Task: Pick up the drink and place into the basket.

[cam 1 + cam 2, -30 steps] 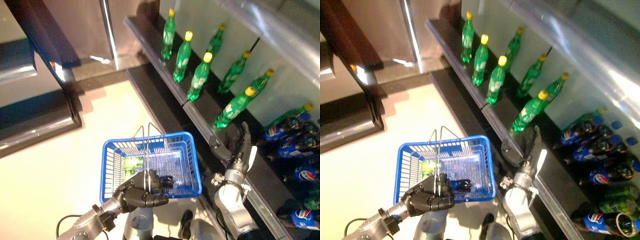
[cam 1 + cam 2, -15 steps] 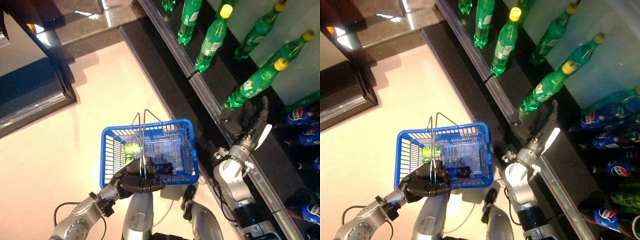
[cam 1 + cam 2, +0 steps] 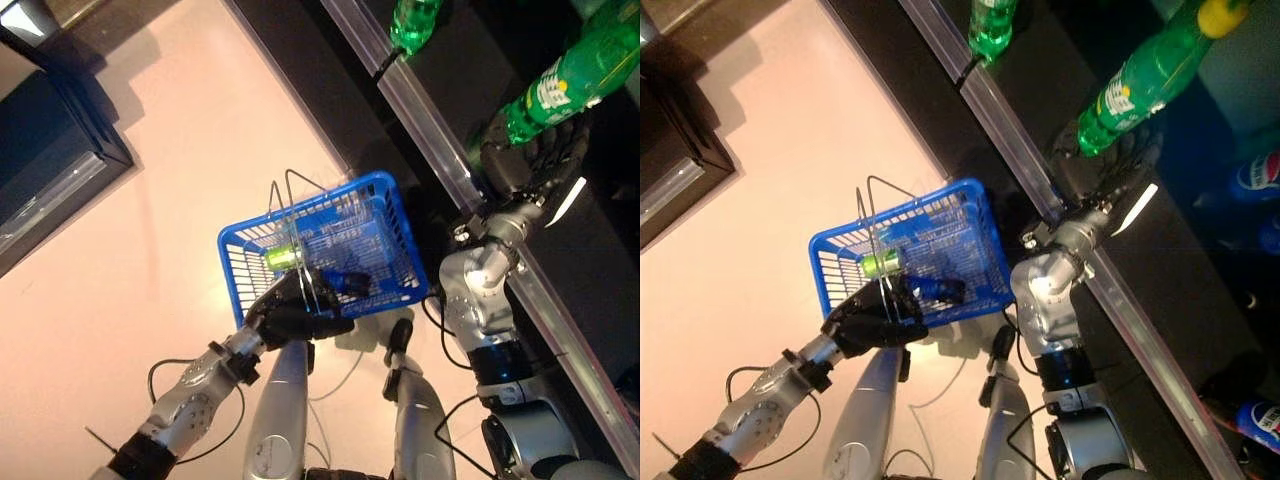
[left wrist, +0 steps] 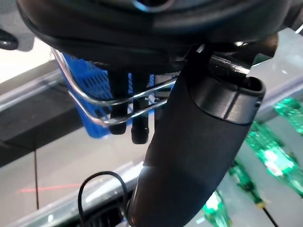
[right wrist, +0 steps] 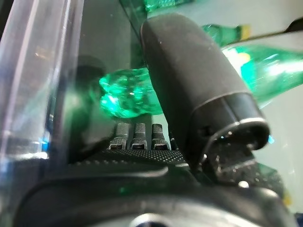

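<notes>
While our left hand (image 3: 295, 318) keeps its fingers curled round the wire handles (image 4: 124, 101) of the blue basket (image 3: 390, 215), the basket hangs low on our left side over the pale floor (image 3: 180, 180), with a green can (image 3: 283, 258) and a dark bottle already lying inside it.

To the right of the basket, our right hand (image 3: 535, 165) is up at the dark shelf (image 3: 440, 90), and the drink we judge it is after, a green bottle with a yellow cap (image 3: 1145, 75), stands just past the fingertips. Its base sits at the hand and its long axis tilts up and away toward the back of the shelf. In the right wrist view the fingers lie straight and together, not yet wrapped on anything, with the bottle's green base (image 5: 127, 92) showing just beyond them and the thumb raised beside it. We cannot tell whether they touch it.

So the right hand is much the nearer, and the move turns on closing round the lower body of that bottle. Another green bottle (image 3: 415, 20) stands further along the shelf behind its pale front rail (image 3: 440, 170), and dark cola bottles (image 3: 1255, 175) lie to the far right.
</notes>
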Robot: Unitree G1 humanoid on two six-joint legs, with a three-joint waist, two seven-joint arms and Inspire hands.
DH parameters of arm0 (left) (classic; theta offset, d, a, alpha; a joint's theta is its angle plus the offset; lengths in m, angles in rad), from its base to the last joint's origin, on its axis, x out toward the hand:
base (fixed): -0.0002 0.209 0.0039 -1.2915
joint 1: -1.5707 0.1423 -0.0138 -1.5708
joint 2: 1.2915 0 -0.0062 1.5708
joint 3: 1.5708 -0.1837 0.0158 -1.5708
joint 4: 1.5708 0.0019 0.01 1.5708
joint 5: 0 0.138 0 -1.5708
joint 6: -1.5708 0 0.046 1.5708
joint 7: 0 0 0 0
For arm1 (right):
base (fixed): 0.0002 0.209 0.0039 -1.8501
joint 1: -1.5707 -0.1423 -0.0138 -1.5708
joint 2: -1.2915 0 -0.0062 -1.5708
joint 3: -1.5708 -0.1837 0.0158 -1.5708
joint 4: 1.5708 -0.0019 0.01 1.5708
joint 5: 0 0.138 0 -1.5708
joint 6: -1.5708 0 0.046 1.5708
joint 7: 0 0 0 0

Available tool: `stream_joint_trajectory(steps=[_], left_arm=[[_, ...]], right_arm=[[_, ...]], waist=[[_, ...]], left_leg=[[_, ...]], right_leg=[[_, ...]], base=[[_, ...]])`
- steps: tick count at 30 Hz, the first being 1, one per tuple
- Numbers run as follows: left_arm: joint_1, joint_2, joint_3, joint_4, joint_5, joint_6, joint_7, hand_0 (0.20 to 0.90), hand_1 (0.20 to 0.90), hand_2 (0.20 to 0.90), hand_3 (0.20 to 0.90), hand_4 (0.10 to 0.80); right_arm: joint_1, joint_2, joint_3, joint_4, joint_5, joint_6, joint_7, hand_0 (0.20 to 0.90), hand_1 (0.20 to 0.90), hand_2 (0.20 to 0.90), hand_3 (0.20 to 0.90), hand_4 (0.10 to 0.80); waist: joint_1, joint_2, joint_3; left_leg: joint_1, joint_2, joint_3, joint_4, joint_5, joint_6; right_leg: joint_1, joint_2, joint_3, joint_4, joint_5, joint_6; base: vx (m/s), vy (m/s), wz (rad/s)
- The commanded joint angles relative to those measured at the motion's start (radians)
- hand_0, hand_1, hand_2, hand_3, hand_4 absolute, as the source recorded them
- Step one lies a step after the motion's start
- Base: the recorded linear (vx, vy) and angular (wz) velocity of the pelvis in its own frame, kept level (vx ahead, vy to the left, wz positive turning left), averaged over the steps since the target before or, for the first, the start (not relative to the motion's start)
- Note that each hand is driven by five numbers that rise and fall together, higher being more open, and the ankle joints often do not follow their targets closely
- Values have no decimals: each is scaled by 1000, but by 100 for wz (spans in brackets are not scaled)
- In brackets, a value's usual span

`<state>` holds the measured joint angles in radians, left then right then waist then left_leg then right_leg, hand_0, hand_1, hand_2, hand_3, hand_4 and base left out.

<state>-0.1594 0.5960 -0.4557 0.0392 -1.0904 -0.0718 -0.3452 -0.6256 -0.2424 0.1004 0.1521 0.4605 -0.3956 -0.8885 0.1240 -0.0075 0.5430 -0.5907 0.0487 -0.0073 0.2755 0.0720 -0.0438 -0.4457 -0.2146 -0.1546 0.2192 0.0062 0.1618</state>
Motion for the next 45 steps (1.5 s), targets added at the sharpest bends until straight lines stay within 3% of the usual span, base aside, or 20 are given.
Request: stream_joint_trajectory(steps=[1, 6, 11, 18, 26, 27, 28, 34, 45], left_arm=[[-185, -111, 30, -378, -40, -233, -142, 300, 300, 300, 200, 100], [-234, -139, 36, -352, -30, -225, -146, 300, 300, 300, 200, 100], [-274, -175, 50, -333, -10, -195, -140, 300, 300, 300, 200, 100], [-310, -165, 67, -317, -33, -168, -133, 300, 300, 300, 200, 100], [-325, -121, 68, -309, -69, -164, -143, 300, 300, 300, 200, 100], [-329, -112, 64, -310, -73, -168, -141, 300, 300, 300, 200, 100], [-325, -105, 63, -308, -81, -170, -144, 300, 300, 300, 200, 100], [-318, -67, 51, -307, -113, -181, -157, 300, 300, 300, 200, 100], [-308, -63, 59, -310, -117, -186, -169, 300, 300, 300, 200, 100]], right_arm=[[-161, -126, -18, -70, 123, -129, 165, 900, 900, 900, 900, 800], [-220, -127, -6, -34, 255, -148, 307, 900, 900, 900, 900, 800], [-270, -143, 8, 10, 250, -157, 412, 900, 900, 900, 900, 800], [-347, -225, -4, 128, 267, -183, 435, 900, 900, 900, 900, 800], [-429, -361, 39, 323, 195, -93, 389, 900, 900, 900, 900, 800], [-443, -382, 54, 352, 186, -89, 375, 396, 396, 396, 313, 213], [-448, -398, 65, 379, 159, -74, 375, 300, 300, 300, 200, 100], [-484, -461, 119, 462, 148, -47, 361, 300, 300, 300, 200, 100], [-494, -478, 117, 476, 140, -24, 389, 300, 300, 300, 200, 100]], waist=[[-15, 52, -23], [-14, 54, -23], [-11, 53, -23], [-6, 49, -23], [4, 38, -23], [4, 34, -23], [6, 35, -23], [11, 31, -23], [11, 37, -23]], left_leg=[[-38, -30, -53, 42, -61, -20], [-68, -42, -52, 41, -65, -15], [-78, -56, -52, 40, -68, -13], [-75, -64, -54, 49, -81, -16], [-55, -66, -53, 47, -95, -15], [-59, -68, -53, 45, -86, -14], [-48, -65, -52, 46, -96, -14], [-37, -62, -54, 52, -103, -13], [-25, -65, -50, 43, -97, -9]], right_leg=[[-65, -18, -40, -73, 166, 23], [-108, -22, -43, -56, 156, 22], [-129, -25, -46, -42, 146, 20], [-128, -29, -54, -31, 136, 20], [-116, -21, -58, -20, 121, 18], [-119, -22, -61, -23, 128, 16], [-108, -21, -62, -20, 119, 17], [-96, -16, -64, -15, 115, 16], [-86, -19, -64, -18, 116, 14]], base=[[-94, 30, -2], [-83, 25, -1], [-19, 16, -3], [-5, 1, 0], [4, -12, 6], [51, -31, 5], [-7, -17, 4], [6, -5, 0], [-7, 3, 0]])
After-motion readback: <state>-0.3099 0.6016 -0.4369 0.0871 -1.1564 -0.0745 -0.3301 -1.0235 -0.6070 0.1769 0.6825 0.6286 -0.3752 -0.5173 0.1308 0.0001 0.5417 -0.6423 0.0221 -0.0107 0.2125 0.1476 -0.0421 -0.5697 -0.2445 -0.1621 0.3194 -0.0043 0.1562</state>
